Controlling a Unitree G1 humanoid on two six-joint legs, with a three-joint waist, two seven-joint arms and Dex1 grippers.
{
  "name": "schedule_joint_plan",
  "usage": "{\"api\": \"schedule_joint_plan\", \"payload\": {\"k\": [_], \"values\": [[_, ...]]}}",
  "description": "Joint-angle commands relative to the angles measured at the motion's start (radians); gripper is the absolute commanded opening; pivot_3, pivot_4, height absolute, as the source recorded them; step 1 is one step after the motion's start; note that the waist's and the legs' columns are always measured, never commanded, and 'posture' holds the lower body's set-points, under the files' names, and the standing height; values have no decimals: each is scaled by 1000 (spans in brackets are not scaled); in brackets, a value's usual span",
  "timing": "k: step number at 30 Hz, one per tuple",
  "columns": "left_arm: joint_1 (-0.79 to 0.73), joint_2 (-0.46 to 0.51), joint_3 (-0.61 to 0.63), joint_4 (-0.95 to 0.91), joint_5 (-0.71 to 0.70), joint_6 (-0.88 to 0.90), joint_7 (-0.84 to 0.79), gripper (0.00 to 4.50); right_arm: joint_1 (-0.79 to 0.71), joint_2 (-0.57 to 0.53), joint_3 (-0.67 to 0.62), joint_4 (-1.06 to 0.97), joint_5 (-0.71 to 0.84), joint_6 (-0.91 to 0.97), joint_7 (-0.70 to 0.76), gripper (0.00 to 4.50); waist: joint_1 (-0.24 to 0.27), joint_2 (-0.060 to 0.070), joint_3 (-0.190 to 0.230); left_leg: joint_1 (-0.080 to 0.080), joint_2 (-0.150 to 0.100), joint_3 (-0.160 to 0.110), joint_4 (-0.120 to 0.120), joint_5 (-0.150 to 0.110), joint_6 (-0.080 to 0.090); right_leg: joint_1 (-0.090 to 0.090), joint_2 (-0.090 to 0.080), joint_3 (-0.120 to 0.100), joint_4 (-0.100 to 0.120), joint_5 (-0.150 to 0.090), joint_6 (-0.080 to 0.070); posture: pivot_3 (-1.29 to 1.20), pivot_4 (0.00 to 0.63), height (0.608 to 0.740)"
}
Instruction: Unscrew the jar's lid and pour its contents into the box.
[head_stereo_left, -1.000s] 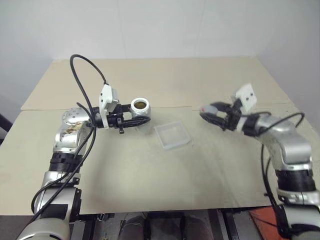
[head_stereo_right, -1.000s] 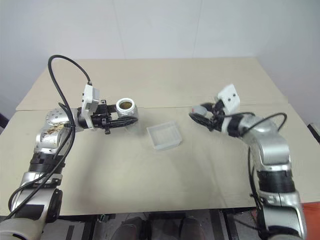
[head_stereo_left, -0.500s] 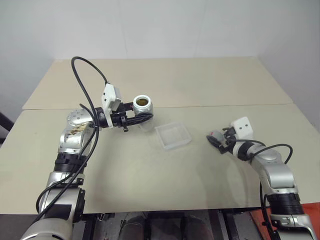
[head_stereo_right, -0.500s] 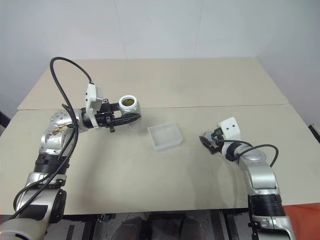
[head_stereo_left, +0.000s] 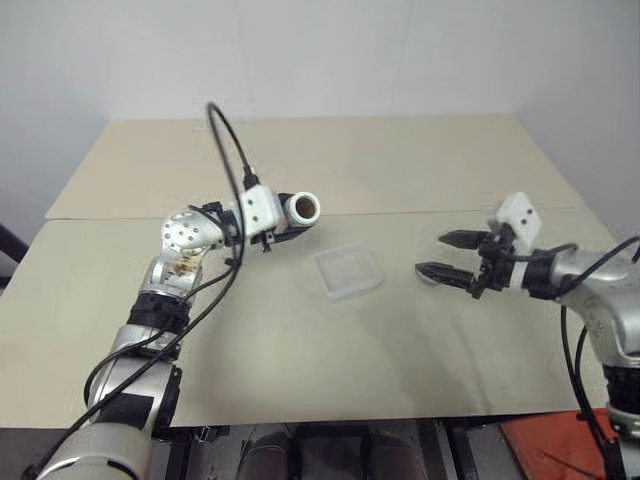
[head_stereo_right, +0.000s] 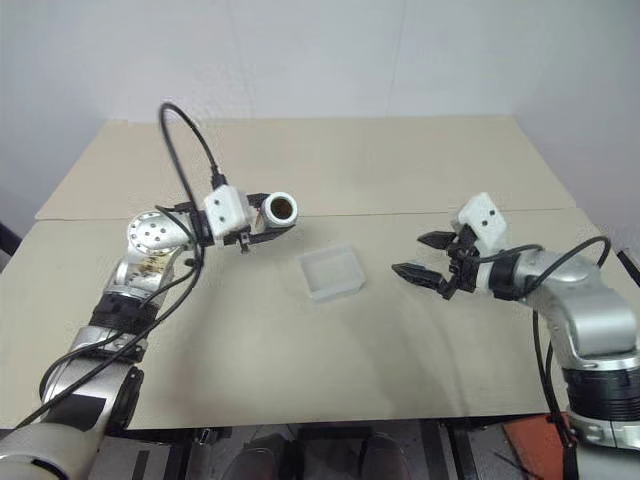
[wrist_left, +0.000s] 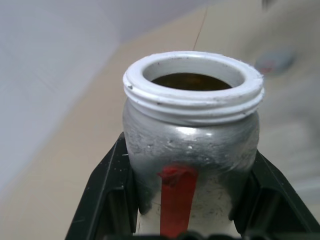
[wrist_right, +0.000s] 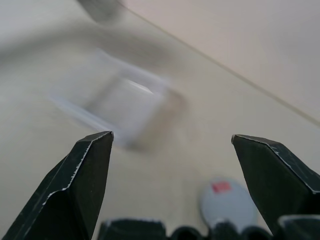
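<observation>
My left gripper (head_stereo_left: 297, 220) is shut on the silvery-grey jar (head_stereo_left: 300, 208), which has a red stripe (wrist_left: 176, 197). The jar hangs above the table, tipped partway over, with its open white mouth turned toward the box. Something brown (wrist_left: 192, 82) shows inside the mouth. The clear box (head_stereo_left: 346, 272) lies on the table to the right of the jar and nearer to me. My right gripper (head_stereo_left: 430, 253) stands open to the right of the box, nothing between its fingers. The grey lid (wrist_right: 227, 202) with its red mark lies flat on the table just below that gripper.
The tan table (head_stereo_left: 300, 340) is made of two boards with a seam (head_stereo_left: 400, 213) running across behind the box. A black cable (head_stereo_left: 228, 150) loops up over my left arm. Bare table surface surrounds the box on all sides.
My left wrist has rolled, tipping the jar partway over from upright and shifting it toward the box. My right gripper dipped to the table, opened, left the lid there and rose.
</observation>
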Motion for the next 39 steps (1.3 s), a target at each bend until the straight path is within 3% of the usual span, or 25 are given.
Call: {"api": "schedule_joint_plan", "payload": {"k": [1,5,10,15,24,28,32,35,39], "values": [[-160,52,-106,83,385,-233,459,1956,-46,-40,19,-50,55,57,55,4404,8,0,0,-1,0,0,0,0,0,0,0,-1,-1,1,0,0,150,740],[-347,87,-310,165,766,-311,919,1956,-92,-60,42,-54,72,82,82,4404,23,0,0,-4,-1,-1,0,-1,1,-1,0,-2,-4,2,2,0,150,740],[-460,81,-598,242,1102,-311,1209,1956,-111,-56,52,-50,77,70,83,4404,31,0,0,-5,-1,1,-1,-1,2,-1,0,-2,-7,2,3,0,150,740],[-477,-6,-735,274,1247,-135,1329,1956,-100,-42,16,-59,102,74,58,4404,29,-1,0,-8,-1,7,0,0,2,-4,0,-3,-5,2,3,0,150,740],[-488,-14,-834,272,1295,-132,1435,1956,-82,-35,-17,-87,136,76,16,4404,27,-1,0,-8,0,7,0,0,2,-4,0,-3,-5,2,3,0,150,740],[-486,-10,-816,292,1260,-145,1430,1956,-71,-34,-10,-96,129,56,15,4404,27,-1,0,-7,0,7,1,0,1,-4,0,-3,-4,2,3,0,150,740],[-442,-24,-676,376,1023,-238,1283,1956,-67,-19,-4,-97,116,28,6,4404,26,-1,0,-8,0,6,2,0,1,-4,0,-3,-4,2,3,0,150,740],[-378,-68,-431,449,639,-243,969,1956,-51,-3,-11,-95,89,-35,2,4404,25,0,0,-7,1,5,3,0,1,-4,0,-3,-3,2,3,0,150,740],[-298,-158,-151,367,220,-64,644,1956,-40,-2,-20,-82,73,-71,-4,4404,21,0,0,-8,1,5,6,0,1,-3,0,-4,-2,2,3,0,150,740]]}}
